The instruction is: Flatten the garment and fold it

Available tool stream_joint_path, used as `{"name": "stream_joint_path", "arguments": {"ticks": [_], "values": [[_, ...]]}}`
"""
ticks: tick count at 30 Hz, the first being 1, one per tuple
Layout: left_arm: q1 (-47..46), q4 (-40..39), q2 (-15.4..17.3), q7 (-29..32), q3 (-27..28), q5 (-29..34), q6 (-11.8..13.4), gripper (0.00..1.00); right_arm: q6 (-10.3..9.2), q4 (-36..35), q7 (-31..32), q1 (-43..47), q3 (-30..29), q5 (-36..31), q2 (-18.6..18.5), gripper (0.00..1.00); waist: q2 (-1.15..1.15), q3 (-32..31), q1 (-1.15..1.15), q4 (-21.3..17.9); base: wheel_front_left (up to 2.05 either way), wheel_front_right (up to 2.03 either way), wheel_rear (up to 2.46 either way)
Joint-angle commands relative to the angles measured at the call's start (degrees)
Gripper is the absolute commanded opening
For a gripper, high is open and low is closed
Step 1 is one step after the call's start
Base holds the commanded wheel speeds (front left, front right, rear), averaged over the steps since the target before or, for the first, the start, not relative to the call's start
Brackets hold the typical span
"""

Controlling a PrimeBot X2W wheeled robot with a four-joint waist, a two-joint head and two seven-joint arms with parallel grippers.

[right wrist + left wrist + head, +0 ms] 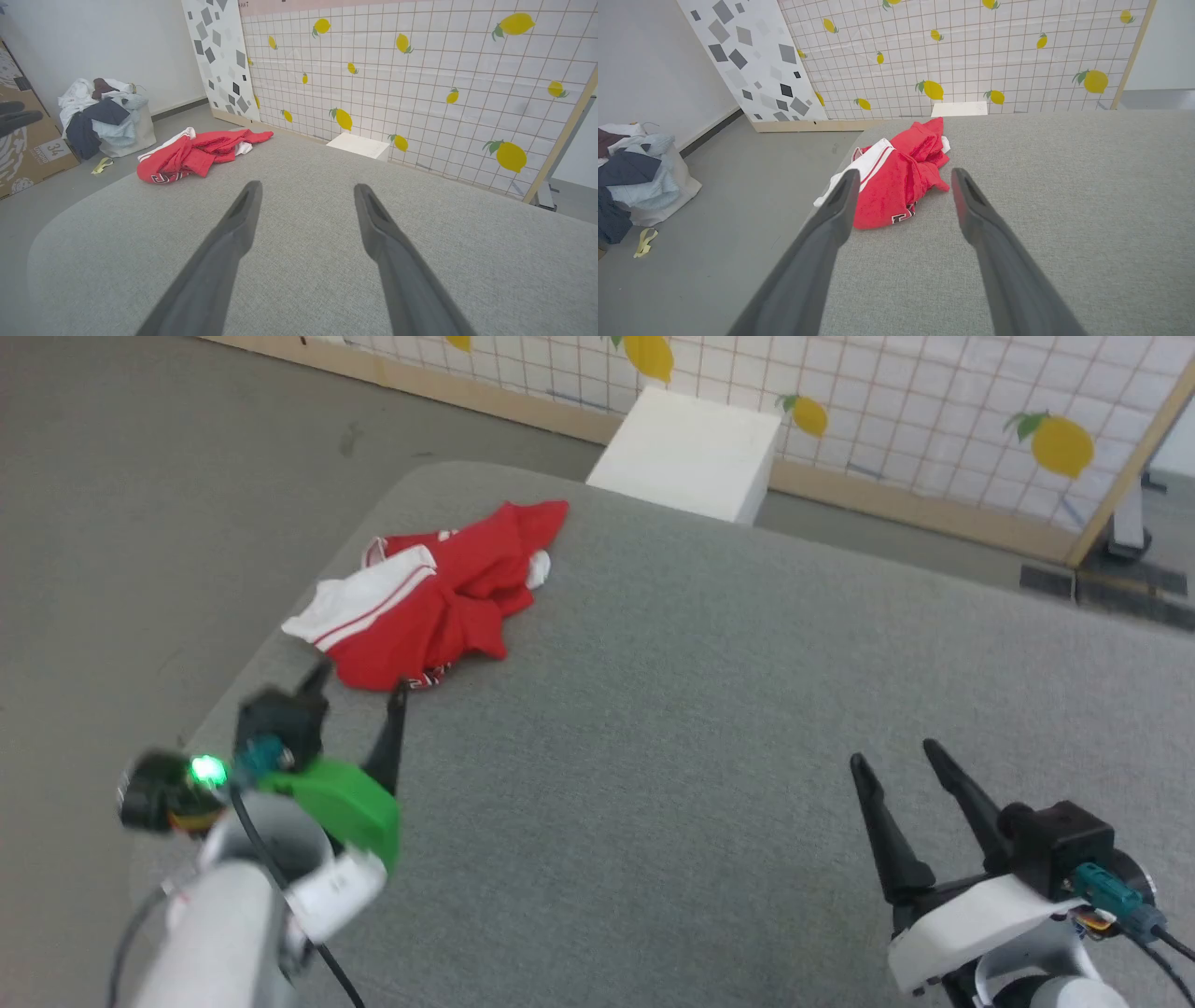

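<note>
Garment [425,607]: crumpled, not yet flattened, at the far left corner of the table [700,709].
My left claw [906,173] hovers just beside its near hem, jaws spread wide, holding nothing; it does not touch the cloth. My right claw [892,752] is well apart from it, over bare grey table, equally wide and empty. Beyond the table's far edge is a white box [691,453], then the lemon-print screen [934,411]. Left of the table is a laundry pile [103,116].
</note>
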Motion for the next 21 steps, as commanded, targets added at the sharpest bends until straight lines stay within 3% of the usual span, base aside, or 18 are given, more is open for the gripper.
{"name": "stream_joint_path", "arguments": {"ticks": [1, 13, 21], "values": [[-3.5, 0.9, 1.5, 1.3, 0.2, -1.3, -1.1, 1.00, -0.08, -0.8, 0.4, -1.1, -0.3, -0.7, -0.5, 1.00, 0.00, 3.5, 0.00, -2.5, 0.00, 0.00, 0.00], [-25.0, 17.7, 10.9, 11.0, 1.1, -11.1, -4.0, 1.00, -0.08, -4.2, 1.3, -4.5, -1.5, -2.1, -3.1, 1.00, 0.00, 15.1, 0.00, -9.0, 0.00, 0.00, 0.00], [-33.4, 27.1, 18.6, 8.3, -3.6, -17.4, -4.1, 1.00, -0.08, -5.4, 1.0, -5.9, -2.6, -2.9, -4.3, 1.00, 0.00, 21.2, 0.00, -12.1, 0.00, 0.00, 0.00]]}}
